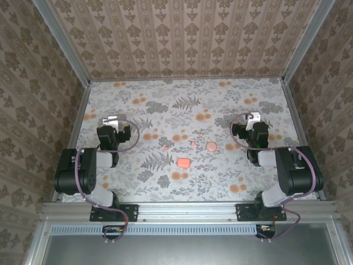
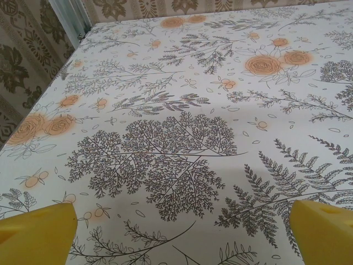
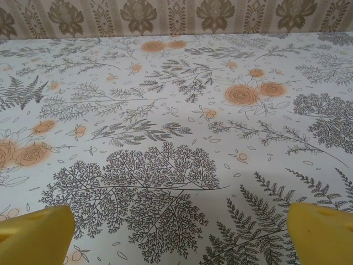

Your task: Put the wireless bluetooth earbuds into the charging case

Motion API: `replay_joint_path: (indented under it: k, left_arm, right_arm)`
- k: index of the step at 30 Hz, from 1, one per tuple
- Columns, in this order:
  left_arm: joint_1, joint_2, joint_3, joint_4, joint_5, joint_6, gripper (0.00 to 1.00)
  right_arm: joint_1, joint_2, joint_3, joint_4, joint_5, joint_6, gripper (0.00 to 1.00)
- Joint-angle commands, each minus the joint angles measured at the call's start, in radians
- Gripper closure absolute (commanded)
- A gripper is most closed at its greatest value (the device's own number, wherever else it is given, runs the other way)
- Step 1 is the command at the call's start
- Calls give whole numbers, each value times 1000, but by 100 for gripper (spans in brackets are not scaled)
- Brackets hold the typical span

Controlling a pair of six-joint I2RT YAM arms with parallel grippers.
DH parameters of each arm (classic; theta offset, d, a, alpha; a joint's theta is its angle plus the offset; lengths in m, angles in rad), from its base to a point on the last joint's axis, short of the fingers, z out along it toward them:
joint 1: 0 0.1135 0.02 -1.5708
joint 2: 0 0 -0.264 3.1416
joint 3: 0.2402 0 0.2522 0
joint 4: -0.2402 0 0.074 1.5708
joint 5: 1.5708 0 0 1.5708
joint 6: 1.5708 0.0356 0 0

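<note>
Two tiny red-orange earbuds lie on the floral tablecloth near the middle, one (image 1: 165, 148) to the left and one (image 1: 193, 143) to the right. A salmon rounded-rectangle block (image 1: 183, 163) sits just in front of them, and a pale pink round disc (image 1: 212, 146) lies to their right. I cannot tell which of these two is the charging case. My left gripper (image 1: 113, 120) (image 2: 185, 237) is open over bare cloth, well left of the earbuds. My right gripper (image 1: 252, 117) (image 3: 182, 234) is open too, right of the disc. Nothing is between the yellow fingertips (image 2: 36, 234) (image 3: 322, 232).
The table (image 1: 110, 182) is boxed in by patterned walls on an aluminium frame (image 1: 60, 38) at the back and both sides. Printed orange flowers on the cloth resemble the small parts. Both arm bases stand at the near edge.
</note>
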Motion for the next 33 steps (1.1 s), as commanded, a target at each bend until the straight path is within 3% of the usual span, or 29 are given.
replay_joint_path:
  k: [1, 29, 33]
  left_arm:
    - [5, -12, 19, 1, 13, 11, 0]
    - [6, -10, 19, 0, 14, 11, 0]
    - [-9, -46, 12, -8, 19, 33, 0]
  right_arm:
    - [-5, -2, 11, -7, -11, 6, 0]
    - [-5, -4, 9, -3, -13, 5, 0]
    - [11, -103, 73, -198, -41, -22, 0]
